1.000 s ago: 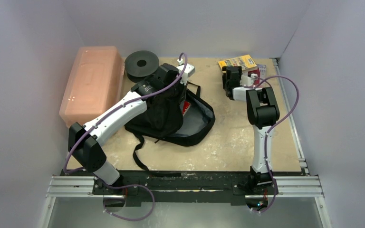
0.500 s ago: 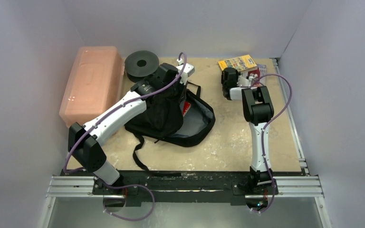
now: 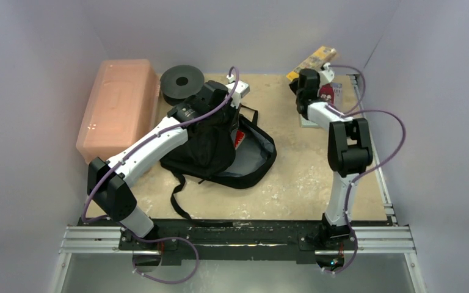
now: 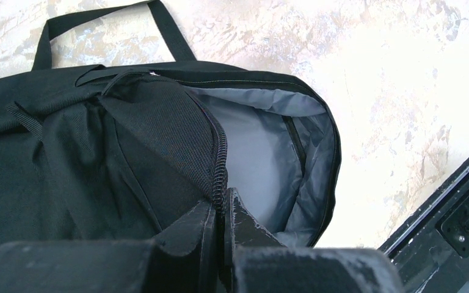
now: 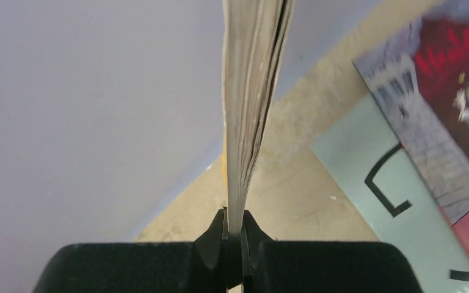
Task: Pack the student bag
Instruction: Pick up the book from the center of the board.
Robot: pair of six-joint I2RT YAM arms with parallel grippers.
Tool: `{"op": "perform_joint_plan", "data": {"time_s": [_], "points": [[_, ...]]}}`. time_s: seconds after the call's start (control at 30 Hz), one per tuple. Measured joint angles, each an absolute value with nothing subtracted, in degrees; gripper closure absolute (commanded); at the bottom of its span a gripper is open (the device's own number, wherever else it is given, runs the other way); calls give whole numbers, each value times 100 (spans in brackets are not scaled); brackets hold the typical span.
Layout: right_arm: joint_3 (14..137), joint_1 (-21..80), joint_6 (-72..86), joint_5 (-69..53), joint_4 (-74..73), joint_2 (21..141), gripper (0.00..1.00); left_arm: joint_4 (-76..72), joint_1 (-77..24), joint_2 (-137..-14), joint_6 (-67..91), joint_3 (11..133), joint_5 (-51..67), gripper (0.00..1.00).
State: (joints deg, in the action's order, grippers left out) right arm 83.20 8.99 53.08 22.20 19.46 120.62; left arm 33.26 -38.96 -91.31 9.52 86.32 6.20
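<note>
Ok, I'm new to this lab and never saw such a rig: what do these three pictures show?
Two robot arms are bolted to the table at its near edge, each with a two-finger gripper. The wide picture looks down from above; the other two come from cameras on the wrists. The left gripper is shut on the zip edge of the student bag, holding it open. The right gripper is shut on a thin yellow book, raised off the table. A red-covered book lies below it. A pink box and black spool sit at the back left.
</note>
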Motion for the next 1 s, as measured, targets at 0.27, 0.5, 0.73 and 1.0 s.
{"op": "perform_joint_plan", "data": {"time_s": [0.27,0.5,0.73,1.0], "points": [[9091,1326,3096,1839,-1116,10479,100,3321,-3896,-9133,991,8632,615,100],[8298,2633,2189,2016,-3658,9445,100,3315,-3896,-9133,996,8632,537,100],[7043,2390,1986,1221,-4305,7078,100,3223,-3896,-9150,1061,8536,440,100],[7207,2403,1828,-158,-4584,5905,100,3216,-3896,-9150,1087,8536,392,100]]}}
